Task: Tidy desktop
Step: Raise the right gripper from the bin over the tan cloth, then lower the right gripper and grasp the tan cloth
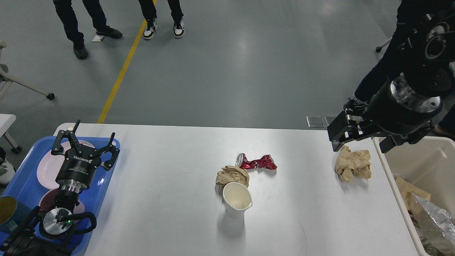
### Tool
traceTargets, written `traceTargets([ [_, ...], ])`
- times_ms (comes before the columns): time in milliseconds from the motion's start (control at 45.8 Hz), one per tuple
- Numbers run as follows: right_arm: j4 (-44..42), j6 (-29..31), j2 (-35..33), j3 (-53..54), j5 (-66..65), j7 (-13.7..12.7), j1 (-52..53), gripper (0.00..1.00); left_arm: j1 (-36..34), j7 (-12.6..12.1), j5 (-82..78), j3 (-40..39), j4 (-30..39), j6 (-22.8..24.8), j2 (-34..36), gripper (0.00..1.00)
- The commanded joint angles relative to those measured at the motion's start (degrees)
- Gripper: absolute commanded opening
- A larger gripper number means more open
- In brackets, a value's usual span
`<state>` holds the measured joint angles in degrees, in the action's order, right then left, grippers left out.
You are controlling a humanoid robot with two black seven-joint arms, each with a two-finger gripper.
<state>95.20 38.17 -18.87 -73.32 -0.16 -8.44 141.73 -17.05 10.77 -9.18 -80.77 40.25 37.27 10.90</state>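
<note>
On the white desktop (160, 199) lie a crumpled brown paper ball (353, 165) near the right edge, a second brown paper ball (233, 176) in the middle, a crushed red can (257, 162) just behind it, and an upright white paper cup (237, 200) in front of it. My right gripper (363, 139) hangs open high above and behind the right paper ball, its two dark fingers wide apart and holding nothing. My left gripper (91, 137) stands open over the blue tray, empty.
A blue tray (21, 181) at the left end holds pale plates (46, 170) and a cup (6, 213). A beige bin (423, 163) with trash stands off the right end. People stand on the floor beyond the table.
</note>
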Motion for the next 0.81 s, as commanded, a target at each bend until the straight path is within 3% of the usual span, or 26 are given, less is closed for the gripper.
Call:
traceTargets([
  [0,-1.2,-5.5,-0.9,-0.9,-0.3,0.0,-3.7,1.0,0.0,0.0,0.0,0.0,0.0,0.0,0.0,0.96],
  [153,-9.6,-10.2,-2.6,-1.4,-0.7,-0.1,-15.9,1.0,0.0,0.0,-0.1,0.0,0.0,0.0,0.0,0.96],
  [458,-44.5,-18.1,-0.9,3.2,0.0,-0.1,-52.9,1.0,0.0,0.0,-0.1,0.0,0.0,0.0,0.0,0.96],
  [633,-61.3,-19.3,1.5,10.6,0.0,0.4,-67.6,1.0,0.0,0.0,-0.1,0.0,0.0,0.0,0.0,0.96],
  [786,-70.1,-20.8,2.9,16.7,-0.3,0.4,-74.7,1.0,0.0,0.0,-0.1,0.0,0.0,0.0,0.0,0.96],
])
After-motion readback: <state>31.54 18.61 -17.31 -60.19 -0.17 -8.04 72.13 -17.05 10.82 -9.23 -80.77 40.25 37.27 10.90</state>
